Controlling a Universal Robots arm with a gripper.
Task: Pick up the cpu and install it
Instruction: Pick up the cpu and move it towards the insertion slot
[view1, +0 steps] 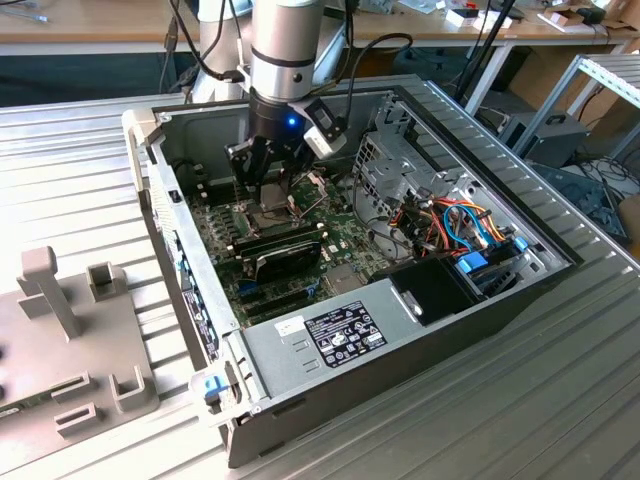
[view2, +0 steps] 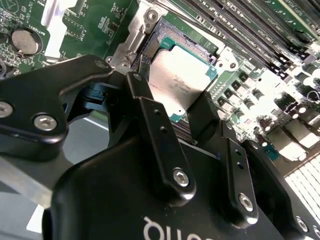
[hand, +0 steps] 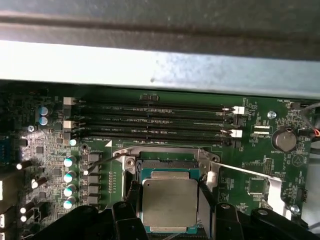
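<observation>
Silvery cpu (hand: 169, 202), clamped in the claw (hand: 169, 194), hangs over the socket (hand: 167, 164): the installing step, judged to demand square alignment.

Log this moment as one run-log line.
end effector: shut on cpu | cpu: held over dark socket, offset, not yet seated | place: inside open computer case
</observation>
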